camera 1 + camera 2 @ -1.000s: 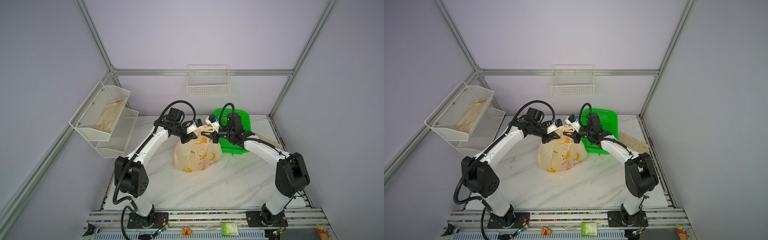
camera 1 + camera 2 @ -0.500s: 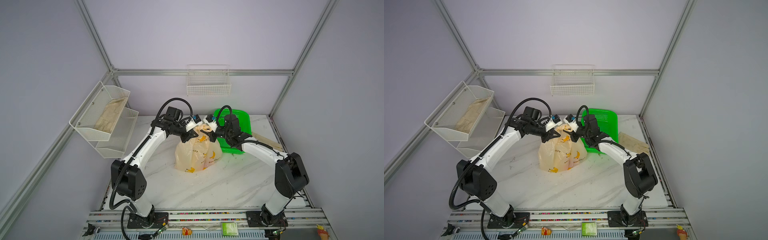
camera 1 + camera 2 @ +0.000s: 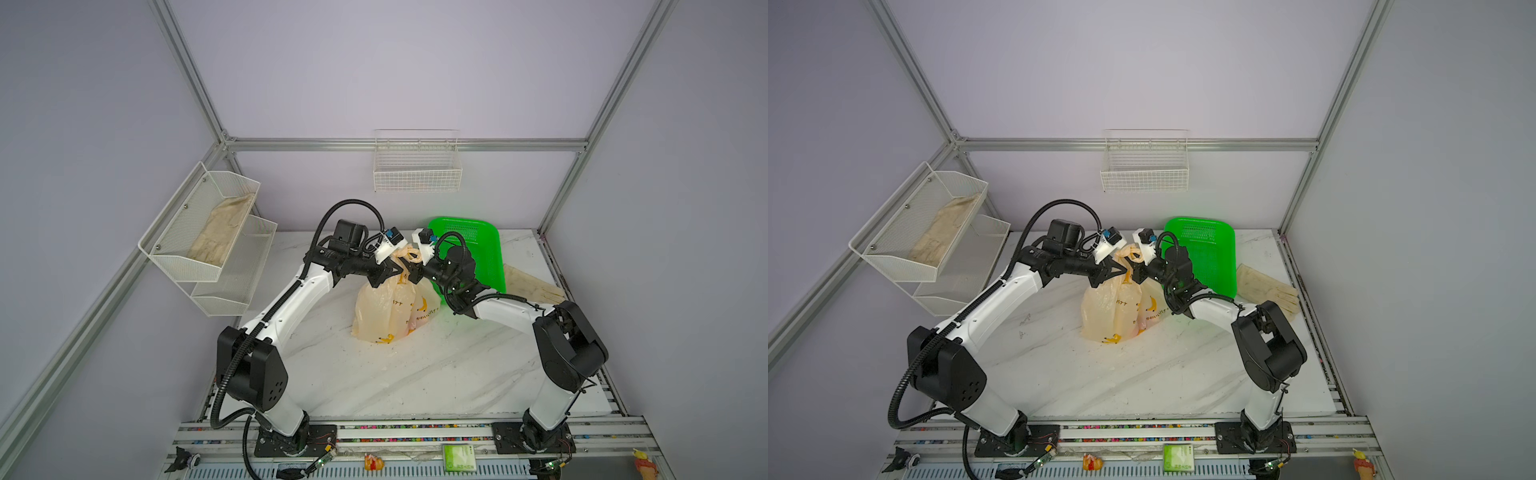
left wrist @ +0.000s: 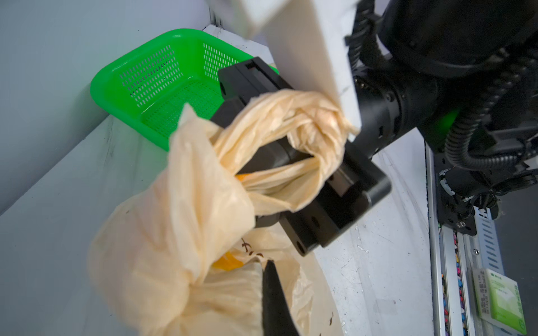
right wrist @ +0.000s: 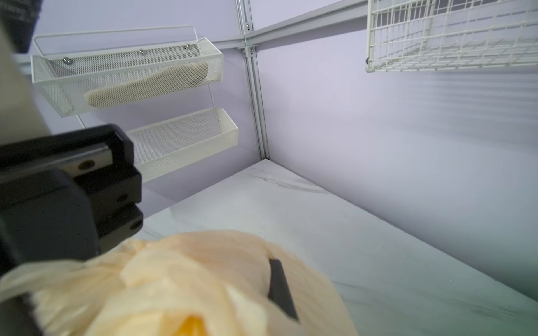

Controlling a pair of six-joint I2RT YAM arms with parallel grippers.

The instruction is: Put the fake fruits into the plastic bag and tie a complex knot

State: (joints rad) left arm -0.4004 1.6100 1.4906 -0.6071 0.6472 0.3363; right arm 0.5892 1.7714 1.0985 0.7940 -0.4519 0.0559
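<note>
The peach plastic bag [image 3: 384,318] [image 3: 1111,311] stands on the marble table, its top gathered and pulled upward. My left gripper [image 3: 395,271] [image 3: 1123,272] and right gripper [image 3: 412,272] [image 3: 1137,274] meet tip to tip over it, each shut on bunched bag plastic. The twisted handle loops, the knot [image 3: 405,252] [image 3: 1131,253] [image 4: 317,128], rise between the two wrists. In the left wrist view one black finger [image 4: 273,299] presses the bag [image 4: 174,232]. In the right wrist view a finger [image 5: 279,288] lies in the bag [image 5: 203,276]. The fake fruits are hidden.
A green mesh basket [image 3: 478,245] [image 3: 1208,249] [image 4: 163,87] sits just behind the right arm. Beige gloves [image 3: 532,286] [image 3: 1266,286] lie at the table's right edge. Mesh racks [image 3: 208,232] hang on the left wall, and a wire basket [image 3: 417,166] on the back wall.
Both grippers have drawn closer together above the bag, both now shut on it. The bag's neck is gathered narrower and the bag stands taller.
</note>
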